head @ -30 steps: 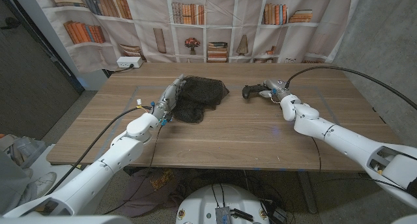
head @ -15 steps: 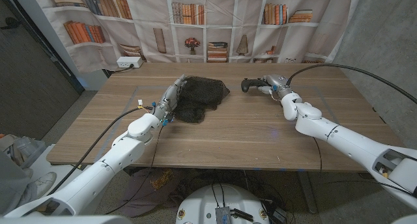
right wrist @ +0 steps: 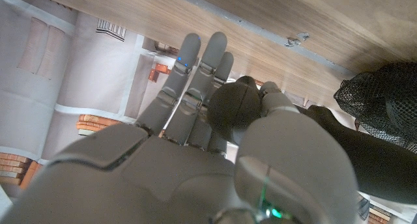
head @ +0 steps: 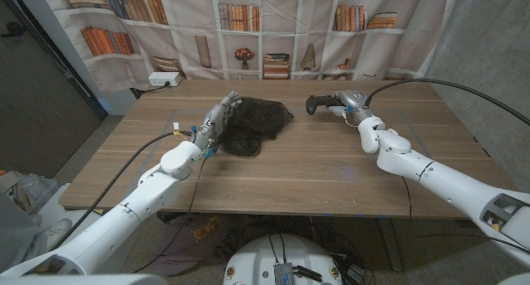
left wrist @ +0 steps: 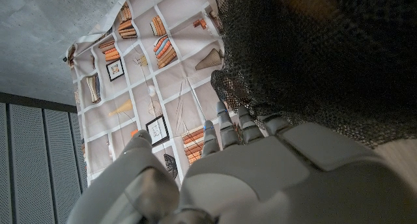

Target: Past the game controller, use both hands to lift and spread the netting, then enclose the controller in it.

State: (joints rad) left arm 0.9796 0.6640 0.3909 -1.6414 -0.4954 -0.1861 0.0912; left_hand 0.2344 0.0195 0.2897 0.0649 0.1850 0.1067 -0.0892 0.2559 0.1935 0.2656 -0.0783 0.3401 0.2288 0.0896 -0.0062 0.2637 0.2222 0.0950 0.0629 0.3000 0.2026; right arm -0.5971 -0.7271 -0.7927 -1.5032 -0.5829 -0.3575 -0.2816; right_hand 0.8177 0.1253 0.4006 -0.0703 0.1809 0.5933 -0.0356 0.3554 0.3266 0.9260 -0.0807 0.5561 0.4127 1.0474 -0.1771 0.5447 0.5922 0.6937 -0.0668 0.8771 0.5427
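A wooden table (head: pixel 273 165) stands before a backdrop printed with bookshelves (head: pixel 273 28). A crumpled heap of black netting (head: pixel 258 123) lies on the far middle of the table. The robot's left hand (head: pixel 217 121) touches the netting's left edge, fingers (left wrist: pixel 225 125) stretched out against the mesh, gripping nothing. To the netting's right, the right hand (head: pixel 349 108) is on the black game controller (head: pixel 321 108) (whether it grips or only rests there, I cannot tell).
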